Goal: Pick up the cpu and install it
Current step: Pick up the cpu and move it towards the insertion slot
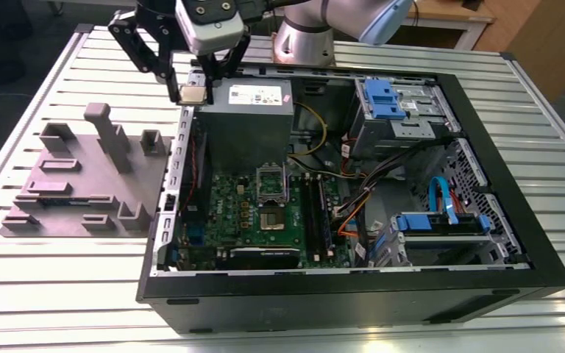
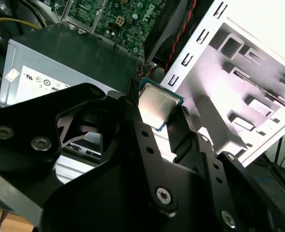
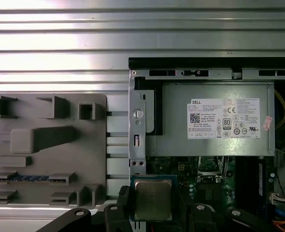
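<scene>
While the pincer pinches the cpu by its edges over the case wall beside the power supply, it wants carrying level — the socket lies well apart — with corners squared to it.

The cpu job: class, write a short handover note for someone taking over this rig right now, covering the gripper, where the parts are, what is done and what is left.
Gripper: shut on the cpu, clamped by two opposite edges, with its metal top showing in both wrist views.
Where: the cpu is held in the air over the side wall of the open computer case, beside the grey power supply and near the grey parts fixture.
Done: the cpu is picked up.
Left: the cpu is not yet in the motherboard socket, which lies further inside the case.
</scene>
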`<state>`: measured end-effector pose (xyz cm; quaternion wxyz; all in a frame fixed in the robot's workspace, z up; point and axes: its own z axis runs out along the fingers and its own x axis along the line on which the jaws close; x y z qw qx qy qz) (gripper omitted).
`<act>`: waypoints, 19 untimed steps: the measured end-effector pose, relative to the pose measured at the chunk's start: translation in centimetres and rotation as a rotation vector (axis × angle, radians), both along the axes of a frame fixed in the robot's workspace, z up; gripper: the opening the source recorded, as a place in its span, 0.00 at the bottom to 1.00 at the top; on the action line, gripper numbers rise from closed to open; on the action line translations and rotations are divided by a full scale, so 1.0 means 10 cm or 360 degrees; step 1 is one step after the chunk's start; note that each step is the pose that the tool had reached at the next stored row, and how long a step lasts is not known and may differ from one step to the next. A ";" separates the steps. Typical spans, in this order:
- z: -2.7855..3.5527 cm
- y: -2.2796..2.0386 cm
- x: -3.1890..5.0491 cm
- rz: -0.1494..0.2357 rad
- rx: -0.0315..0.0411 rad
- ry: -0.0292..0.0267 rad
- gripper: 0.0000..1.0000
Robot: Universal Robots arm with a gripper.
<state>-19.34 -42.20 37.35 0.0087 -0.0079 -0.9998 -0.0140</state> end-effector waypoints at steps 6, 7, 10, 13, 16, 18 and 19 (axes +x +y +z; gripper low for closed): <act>0.000 0.000 0.068 0.0000 0.0000 0.00000 0.47; 0.000 0.000 0.080 0.0000 0.0000 0.00000 0.47; 0.000 0.000 0.115 0.0000 0.0000 0.00000 0.47; 0.000 0.000 0.146 0.0000 0.0000 0.00001 0.47; 0.000 0.000 0.174 0.0000 0.0000 0.00000 0.47; 0.000 0.000 0.192 0.0000 0.0000 0.00000 0.47; 0.000 0.000 0.201 0.0000 0.0000 0.00000 0.47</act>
